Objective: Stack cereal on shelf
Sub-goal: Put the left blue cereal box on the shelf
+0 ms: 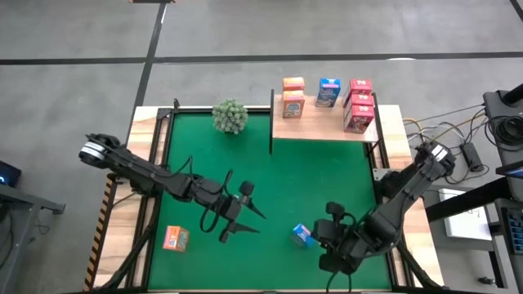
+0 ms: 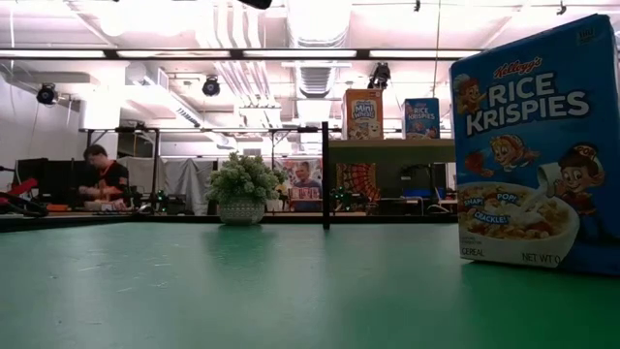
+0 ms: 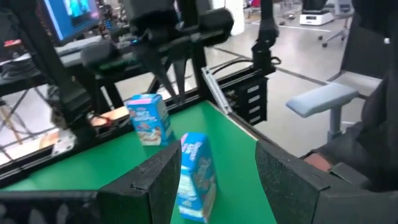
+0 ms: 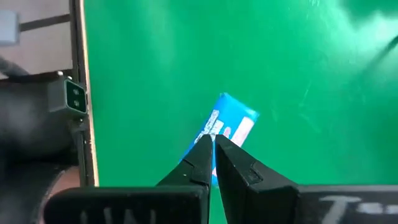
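So the small blue cardboard cereal box (image 1: 302, 235) sits on the green mat (image 1: 310, 180) near the front edge, right beside the right gripper (image 4: 213, 144). That gripper's fingers are pressed together with nothing between them, hovering just over the box, probably lining up for a grab. The low view shows "Kellogg's Rice Krispies" plus "Snap! Crackle! Pop!" on it. The light wooden shelf (image 1: 323, 129) at the back already carries orange, blue and red-pink boxes. An orange box (image 1: 175, 238) waits front-left. The left gripper (image 1: 237, 216) hangs mid-mat, fingers apart and empty.
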